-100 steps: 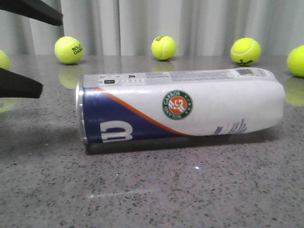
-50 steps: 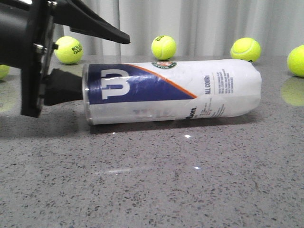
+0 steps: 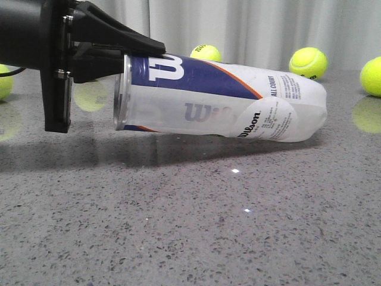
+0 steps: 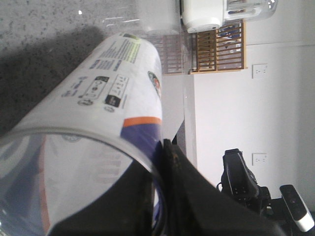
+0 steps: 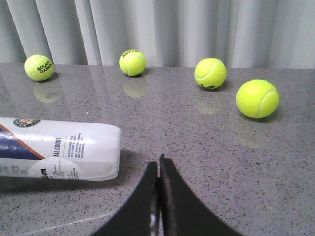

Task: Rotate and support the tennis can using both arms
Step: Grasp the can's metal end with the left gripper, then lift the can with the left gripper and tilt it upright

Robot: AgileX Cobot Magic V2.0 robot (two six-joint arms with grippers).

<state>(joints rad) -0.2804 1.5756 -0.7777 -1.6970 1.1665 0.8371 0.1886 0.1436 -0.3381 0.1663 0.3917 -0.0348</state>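
Since a moment ago the tennis can (image 3: 220, 101) has rolled further and its rim end lifted, left gripper (image 3: 128, 53) fingers clamped on the rim, far end on the surface (image 3: 238, 226); right gripper (image 5: 158, 196) closed, empty, support still pending.

The left gripper (image 3: 122, 56) is matte black, with long tapering wedge-shaped fingers (image 3: 119, 36) on a flat black mounting plate (image 3: 58, 71) with small silver screws; the right gripper (image 5: 158, 196) shows two slim, curved black fingers (image 5: 174, 201).
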